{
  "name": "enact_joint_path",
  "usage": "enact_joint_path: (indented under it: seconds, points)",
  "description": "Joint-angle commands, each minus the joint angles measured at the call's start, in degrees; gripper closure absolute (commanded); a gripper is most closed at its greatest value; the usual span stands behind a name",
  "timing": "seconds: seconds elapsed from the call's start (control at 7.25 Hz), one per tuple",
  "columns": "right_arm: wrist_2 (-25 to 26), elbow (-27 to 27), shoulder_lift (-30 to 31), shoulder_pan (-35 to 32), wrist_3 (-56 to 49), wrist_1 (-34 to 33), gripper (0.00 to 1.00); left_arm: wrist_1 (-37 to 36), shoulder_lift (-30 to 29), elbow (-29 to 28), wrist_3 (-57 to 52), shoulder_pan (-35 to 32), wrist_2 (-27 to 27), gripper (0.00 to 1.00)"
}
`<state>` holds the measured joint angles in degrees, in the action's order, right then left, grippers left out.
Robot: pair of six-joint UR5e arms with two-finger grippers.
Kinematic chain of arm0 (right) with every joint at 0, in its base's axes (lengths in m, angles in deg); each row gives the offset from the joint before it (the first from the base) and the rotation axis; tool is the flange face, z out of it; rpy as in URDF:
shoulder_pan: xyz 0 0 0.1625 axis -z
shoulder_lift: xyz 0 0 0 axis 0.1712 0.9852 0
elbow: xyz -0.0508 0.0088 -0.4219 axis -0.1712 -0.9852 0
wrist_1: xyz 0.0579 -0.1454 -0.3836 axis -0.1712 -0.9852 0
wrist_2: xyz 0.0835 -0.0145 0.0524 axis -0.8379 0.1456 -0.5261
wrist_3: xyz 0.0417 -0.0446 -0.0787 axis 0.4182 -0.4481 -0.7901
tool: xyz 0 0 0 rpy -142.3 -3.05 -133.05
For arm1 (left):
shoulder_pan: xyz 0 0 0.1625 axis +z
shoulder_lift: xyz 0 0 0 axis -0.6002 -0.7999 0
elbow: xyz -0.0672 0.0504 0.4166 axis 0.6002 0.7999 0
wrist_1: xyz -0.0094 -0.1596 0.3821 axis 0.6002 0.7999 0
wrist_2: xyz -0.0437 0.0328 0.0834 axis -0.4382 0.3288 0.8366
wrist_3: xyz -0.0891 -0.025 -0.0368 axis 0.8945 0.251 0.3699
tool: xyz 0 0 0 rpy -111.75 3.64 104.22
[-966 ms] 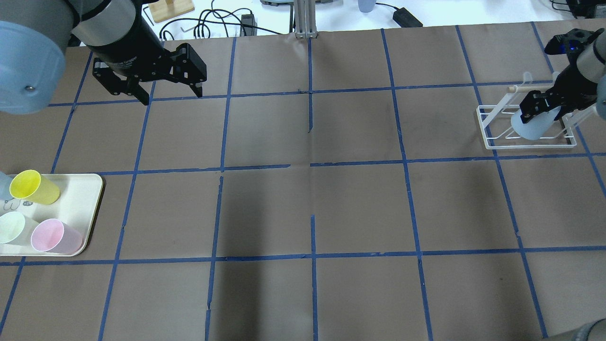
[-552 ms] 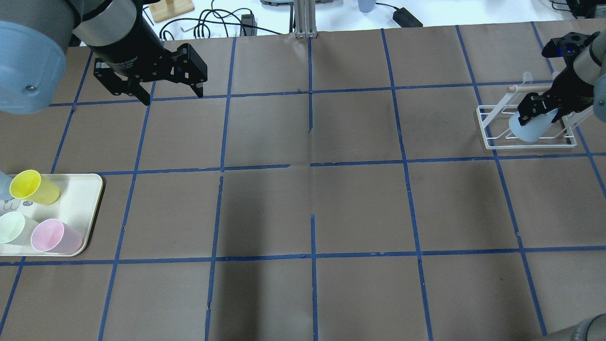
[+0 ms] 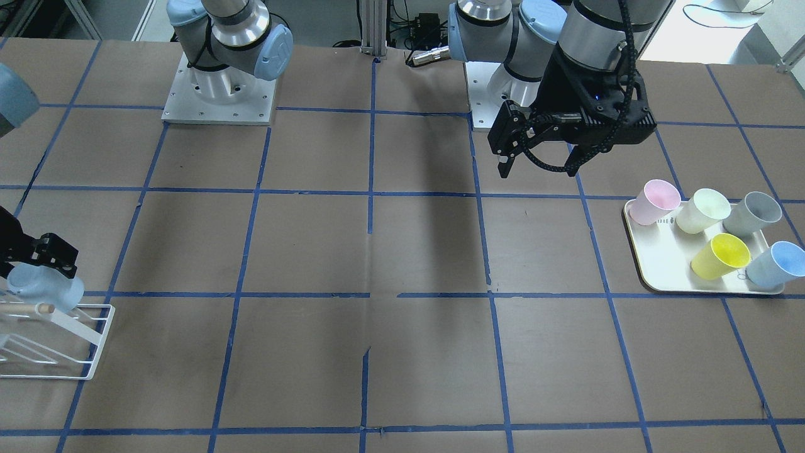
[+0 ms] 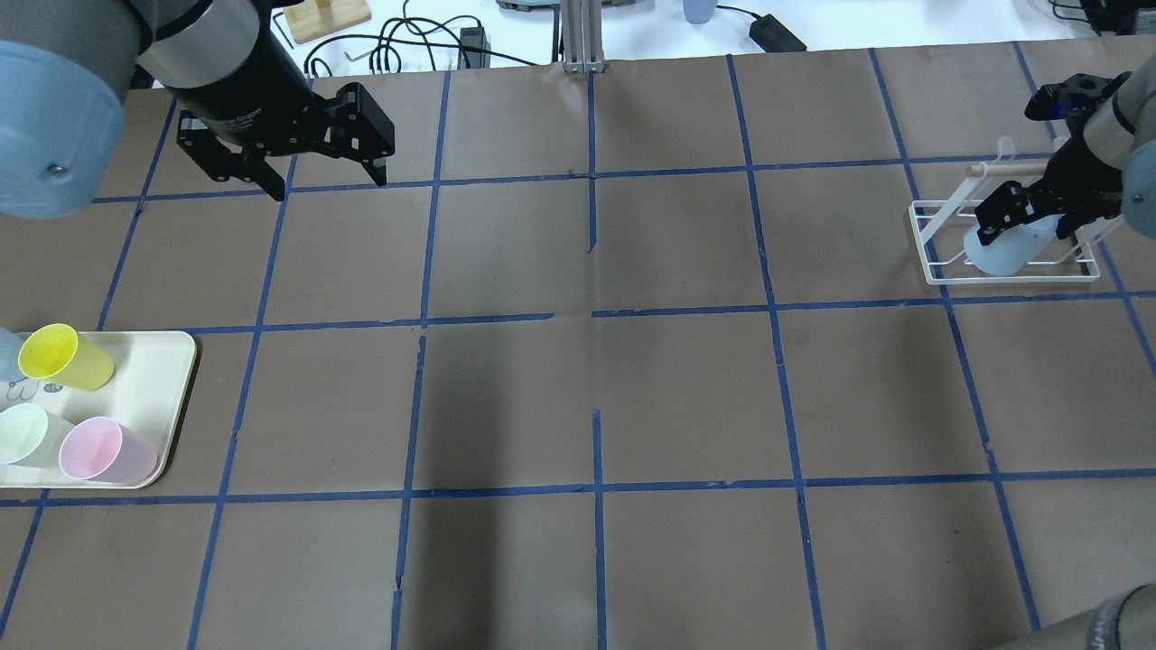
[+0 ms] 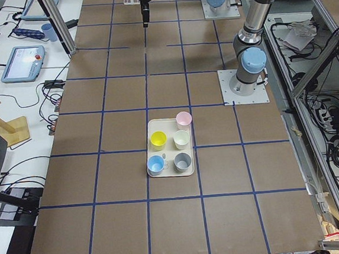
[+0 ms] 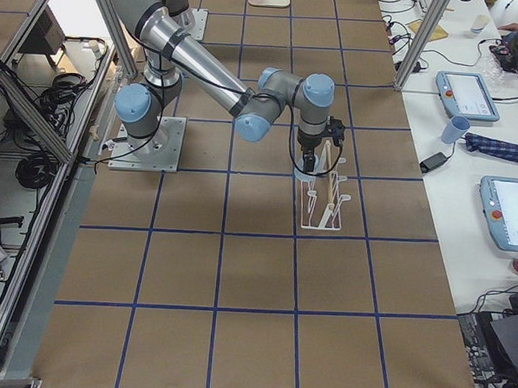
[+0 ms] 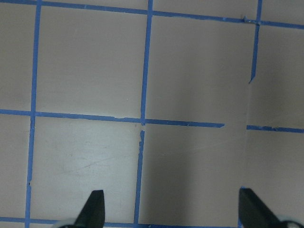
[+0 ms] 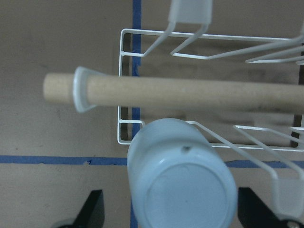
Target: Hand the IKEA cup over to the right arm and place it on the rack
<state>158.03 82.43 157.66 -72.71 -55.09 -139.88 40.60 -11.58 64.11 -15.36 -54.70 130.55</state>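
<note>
The IKEA cup (image 8: 183,183), pale blue, sits tilted and mouth-down on the white wire rack (image 8: 124,88), its base facing the right wrist camera, just below the wooden dowel (image 8: 190,92). It also shows in the overhead view (image 4: 998,251) and the front view (image 3: 44,286). My right gripper (image 4: 1011,217) hovers right over the cup with its jaws spread on either side of it; a gap shows beside one finger (image 8: 94,209). My left gripper (image 4: 330,176) is open and empty above the far left of the table, far from the cup; the left wrist view (image 7: 172,211) shows only the brown table.
A cream tray (image 3: 666,283) on the robot's left holds pink (image 3: 654,201), pale green (image 3: 701,211), grey (image 3: 751,212) and yellow (image 3: 720,255) cups and a second blue cup (image 3: 777,264). Blue tape lines grid the table. Cables and a wooden stand lie beyond the far edge.
The right gripper and the cup have shifted a little down over the rack. The left arm has not moved.
</note>
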Motion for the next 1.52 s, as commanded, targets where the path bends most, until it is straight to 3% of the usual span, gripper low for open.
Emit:
enact_joint_path:
  seconds: [0.0, 0.41, 0.69, 1.38]
  points:
    - [-0.4, -0.4, 4.1, -0.2, -0.1, 4.2, 0.0, -0.1, 0.0, 0.0, 0.0, 0.0, 0.0, 0.0]
    - [-1.6, -0.3, 21.4, -0.7, 1.0, 23.4, 0.0, -0.1, 0.0, 0.0, 0.0, 0.0, 0.0, 0.0]
    - [-6.2, -0.1, 27.8, -3.5, 10.8, 31.5, 0.0, -0.2, -0.1, -0.1, 0.2, 0.0, 0.1, 0.0]
    - [-5.3, 0.2, 27.4, -28.0, 35.7, 29.8, 0.0, 0.0, -1.0, -1.3, 0.9, 0.1, 0.4, 0.0]
